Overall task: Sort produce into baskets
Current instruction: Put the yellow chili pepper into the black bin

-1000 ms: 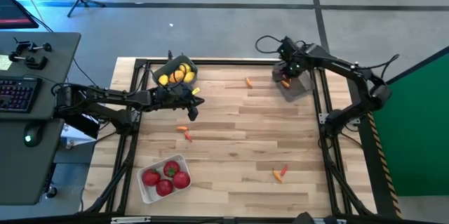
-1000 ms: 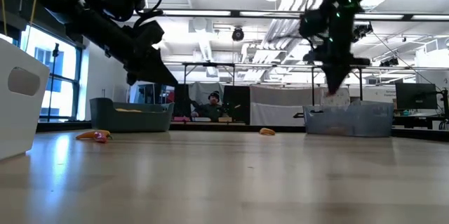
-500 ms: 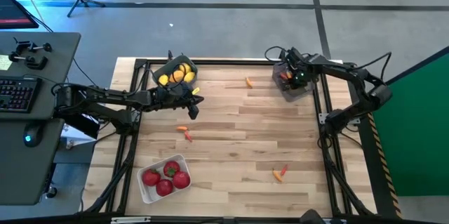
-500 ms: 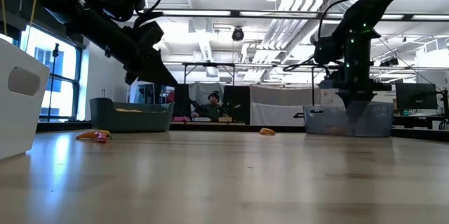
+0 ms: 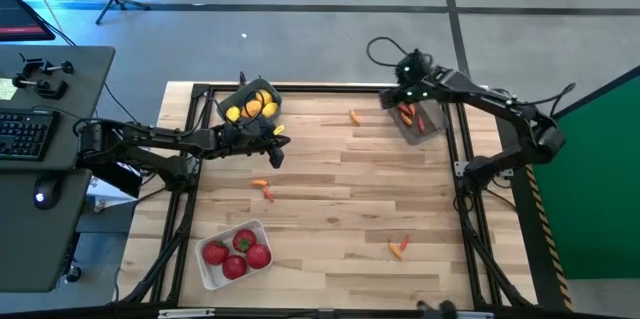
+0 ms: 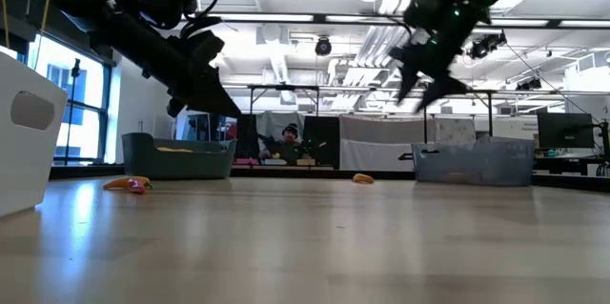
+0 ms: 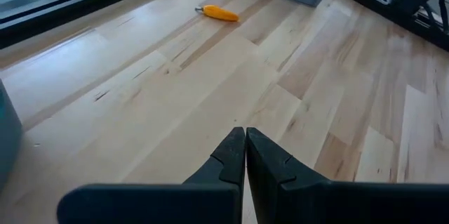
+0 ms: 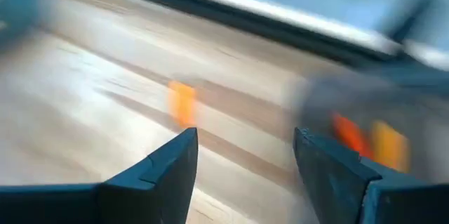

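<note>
Right gripper [image 5: 402,89] hangs above the far-left edge of the dark grey basket [image 5: 418,119] at the far right of the counter [image 5: 340,199], jaws spread with nothing between them; orange-red pepper pieces [image 5: 408,112] lie inside that basket. So the step in hand looks like a pepper drop-off just finished, with the arm free for the next item. Left gripper [image 5: 272,142] hovers over the counter just near of the blue-grey basket [image 5: 249,105], which holds yellow fruits, jaws clenched and empty. The white basket [image 5: 233,253] at the near left holds the red fruits. Loose peppers left on the counter: one [image 5: 354,116] far centre, just left of the dark grey basket; a pair [image 5: 263,187] left of centre, near the left gripper; a pair near right. Next move, as I judge it: the right arm goes for the far-centre pepper, the closest one, keeping its jaws wide, dropping low and straddling the thin piece across its width before closing. The pair by the left arm suits the left gripper, which must open first.
</note>
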Robot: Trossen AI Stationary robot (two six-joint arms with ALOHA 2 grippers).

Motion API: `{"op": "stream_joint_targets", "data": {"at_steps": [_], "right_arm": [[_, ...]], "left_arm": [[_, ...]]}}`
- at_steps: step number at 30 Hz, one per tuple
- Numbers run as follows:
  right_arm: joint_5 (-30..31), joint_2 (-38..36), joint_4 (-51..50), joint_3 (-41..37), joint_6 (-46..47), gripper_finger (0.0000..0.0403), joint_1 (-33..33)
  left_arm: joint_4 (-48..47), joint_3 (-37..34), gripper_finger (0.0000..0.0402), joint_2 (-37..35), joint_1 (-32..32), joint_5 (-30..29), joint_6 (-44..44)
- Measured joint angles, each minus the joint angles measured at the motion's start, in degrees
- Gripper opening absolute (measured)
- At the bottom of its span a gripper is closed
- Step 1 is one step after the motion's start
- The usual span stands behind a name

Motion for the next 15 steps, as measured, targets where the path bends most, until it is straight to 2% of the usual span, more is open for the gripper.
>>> {"op": "stream_joint_targets", "data": {"at_steps": [3,6,15], "right_arm": [[0.1,1.1,7.2,0.0,0.9,0.0217,5.3],[4.0,4.1,9.7,0.0,2.5,0.0201,9.4],[7.2,16.8,17.1,0.0,3.7,0.0168,14.8]], "left_arm": [[0.0,0.0,0.0,0.0,0.0,0.0,0.8],[0.0,0.0,0.0,0.0,0.0,0.0,2.3],[0.0,0.0,0.0,0.0,0.0,0.0,2.9]]}}
